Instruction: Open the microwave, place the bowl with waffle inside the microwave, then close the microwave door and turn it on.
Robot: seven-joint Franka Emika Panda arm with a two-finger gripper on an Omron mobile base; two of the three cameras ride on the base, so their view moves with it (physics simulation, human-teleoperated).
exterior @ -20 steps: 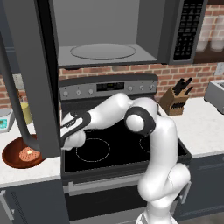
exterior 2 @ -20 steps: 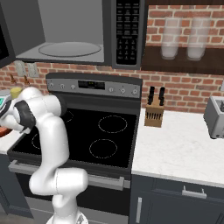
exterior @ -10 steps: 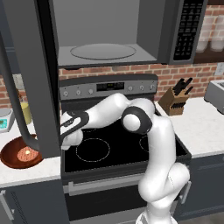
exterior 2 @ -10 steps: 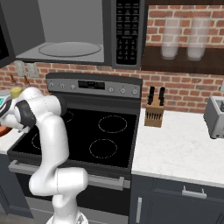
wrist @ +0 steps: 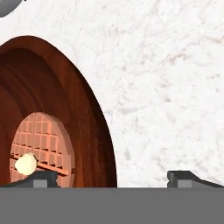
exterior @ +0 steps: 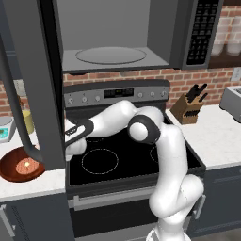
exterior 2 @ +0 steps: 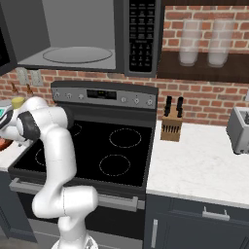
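The microwave point(exterior: 113, 37) hangs over the stove with its grey interior and glass turntable point(exterior: 110, 55) exposed. The microwave door point(exterior: 40, 80) is swung wide to the left, its curved handle point(exterior: 14, 113) toward me. On the white counter left of the stove sits the reddish-brown bowl point(exterior: 14, 167) holding the waffle point(exterior: 26, 165). My hand point(exterior: 77, 133) reaches behind the door's edge toward it. In the hand view my gripper point(wrist: 113, 178) is open, straddling the bowl point(wrist: 87, 118) rim: one fingertip is over the waffle point(wrist: 41, 146), the other over bare counter.
The black stove top point(exterior: 117, 155) lies under my arm. A yellow canister point(exterior: 26, 120) stands behind the bowl. A knife block point(exterior: 188, 106) and a toaster point(exterior: 233, 101) sit on the right counter point(exterior 2: 194, 165). The open door overhangs the left counter.
The arm has barely shifted. The jaws stay wide, the bowl has slid a little to the left, and the door has not moved.
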